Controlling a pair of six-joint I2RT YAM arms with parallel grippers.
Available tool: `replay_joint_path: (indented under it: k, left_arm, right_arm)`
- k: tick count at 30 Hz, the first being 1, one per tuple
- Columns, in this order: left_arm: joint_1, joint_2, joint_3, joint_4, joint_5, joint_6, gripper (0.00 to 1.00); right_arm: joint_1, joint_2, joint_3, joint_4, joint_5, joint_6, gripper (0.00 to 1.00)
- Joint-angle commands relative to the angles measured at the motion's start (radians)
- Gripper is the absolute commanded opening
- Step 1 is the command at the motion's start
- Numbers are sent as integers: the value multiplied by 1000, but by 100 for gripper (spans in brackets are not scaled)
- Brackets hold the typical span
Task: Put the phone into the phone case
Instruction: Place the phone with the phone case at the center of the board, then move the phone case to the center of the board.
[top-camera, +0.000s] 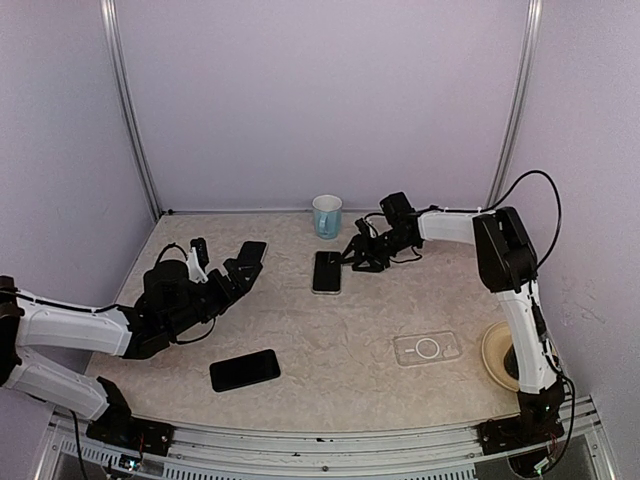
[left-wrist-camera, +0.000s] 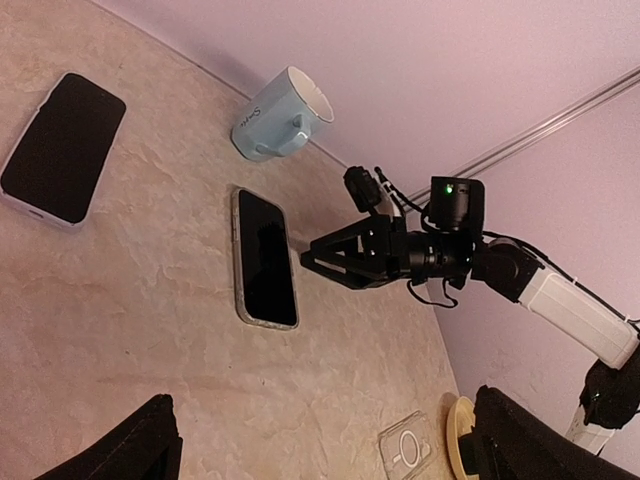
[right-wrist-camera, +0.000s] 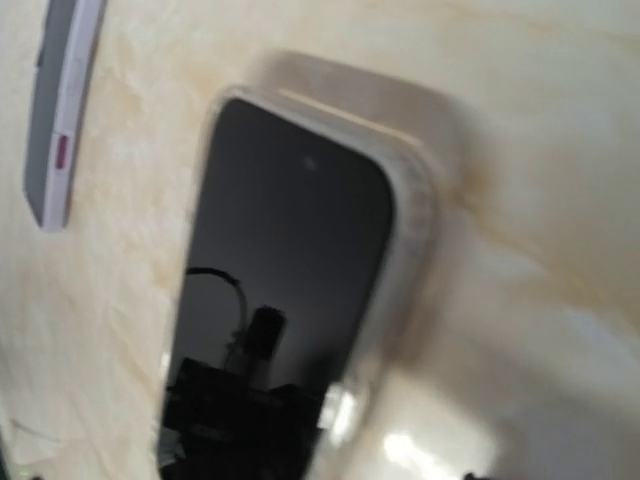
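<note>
The phone (top-camera: 327, 271) lies screen-up near the mug (top-camera: 327, 215), a clear rim around it. The right gripper (top-camera: 352, 260) is near the mug too, its jaws parted and empty. Farther from the mug, the left gripper (top-camera: 222, 262) is spread wide and empty. The phone case (top-camera: 427, 348) lies well apart from the mug.

The mug (top-camera: 327, 215) stands behind the middle phone (top-camera: 327, 271), the phone case (top-camera: 427, 348) front-right.

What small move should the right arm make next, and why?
Probably lift the right gripper straight up and clear. The phone already lies flat on the table inside its clear case, and the jaws beside it are parted and hold nothing.
</note>
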Motion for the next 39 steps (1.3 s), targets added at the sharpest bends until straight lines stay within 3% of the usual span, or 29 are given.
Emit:
replay_joint_path:
  k: [1, 7, 10, 11, 21, 27, 31, 39]
  left_arm:
    - [-5, 38, 5, 46, 29, 14, 99]
    - [-14, 69, 37, 59, 63, 65, 99]
    - [-21, 74, 51, 60, 71, 91, 99]
    - [-24, 75, 54, 60, 73, 97, 99]
    - [-39, 100, 68, 80, 83, 125, 99]
    - [-48, 99, 86, 82, 90, 151, 99]
    - [-59, 102, 106, 82, 107, 173, 99]
    - [-113, 107, 185, -30, 123, 288, 99]
  right_arm:
    - [-11, -104, -58, -58, 102, -79, 62]
    - [-10, -296, -242, -9, 249, -127, 79]
    - [-9, -417, -375, 29, 348, -135, 98]
    - [-9, -457, -411, 38, 374, -137, 99]
    - [2, -829, -715, 109, 564, -163, 100]
    - [2, -1020, -870, 156, 606, -122, 100]
    - [-7, -1099, -971, 192, 526, -118, 100]
    - [1, -1278, -1159, 83, 568, -86, 94]
